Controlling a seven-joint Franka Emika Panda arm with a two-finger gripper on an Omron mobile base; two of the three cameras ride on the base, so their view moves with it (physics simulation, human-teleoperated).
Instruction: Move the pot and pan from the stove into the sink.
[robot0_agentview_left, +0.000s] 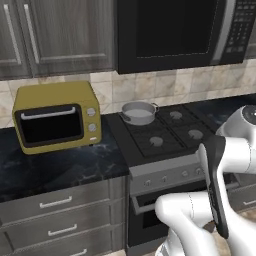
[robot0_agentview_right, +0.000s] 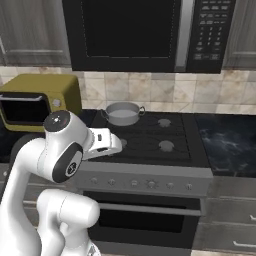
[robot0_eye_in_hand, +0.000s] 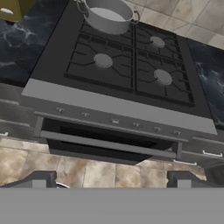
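pot (robot0_agentview_left: 138, 113) on stove (robot0_eye_in_hand: 131, 61) back-left burner, untouched | tool (robot0_eye_in_hand: 111, 179) jaws wide, holding nothing, well short of the stove front, likely readied for a first reach | toaster (robot0_agentview_left: 56, 115) on counter (robot0_agentview_left: 65, 165)

The robot arm (robot0_agentview_right: 55, 165) is smooth, shiny and white, made of fat round tube parts. Its joints have dark grey caps and black bands. The gripper (robot0_eye_in_hand: 113, 178) has two small dark grey fingertips (robot0_eye_in_hand: 39, 179).
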